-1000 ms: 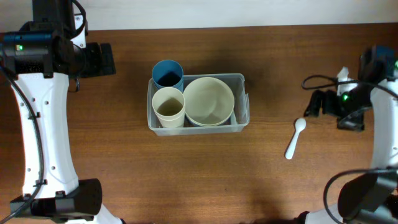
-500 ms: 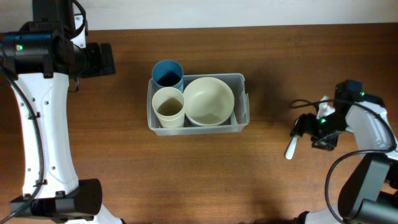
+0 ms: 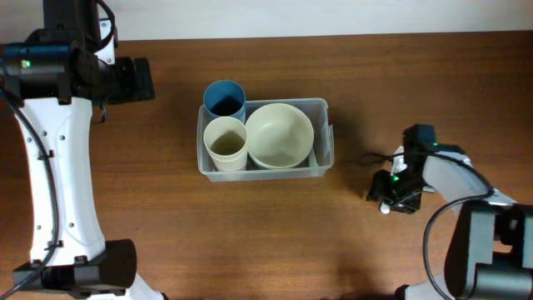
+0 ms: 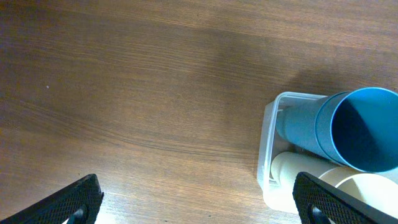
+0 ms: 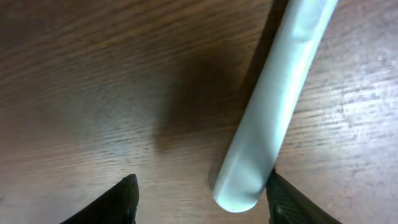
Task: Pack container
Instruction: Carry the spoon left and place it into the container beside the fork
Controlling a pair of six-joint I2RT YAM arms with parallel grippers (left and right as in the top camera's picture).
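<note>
Between the black fingers (image 5: 118,202) of the right tool (image 5: 201,186), which are held apart low over the brown wooden bench (image 5: 93,81), the rounded end of the handle of a white plastic spoon (image 5: 273,112) is seen. The handle lies flat on the wood, just beside the finger at the picture's right edge, and a clear gap is left to the other finger, so nothing is clamped; whether that nearer finger touches the handle cannot be told. From overhead, the right tool (image 3: 390,198) is found pointing down at the right side of the bench (image 3: 166,225), and only a small white tip of the spoon (image 3: 385,208) shows beneath it. Well apart from it, towards the middle of the bench, the clear rectangular plastic tub (image 3: 321,167) with rounded corners is placed. A round cream bowl (image 3: 279,135) fills its right part, a cream cup (image 3: 226,143) is set upright in its near-left part, and a blue plastic cup (image 3: 224,98) is lodged in its far-left corner, with its mouth reaching past the tub's rim. At the far left, the left tool (image 3: 133,79) is held well clear of the tub. In its wrist view the left tool (image 4: 196,202) is spread wide, with only bare wood (image 4: 124,81) between its fingertips, and a corner of the tub (image 4: 267,149) with the blue cup (image 4: 360,127) is seen at the right.
</note>
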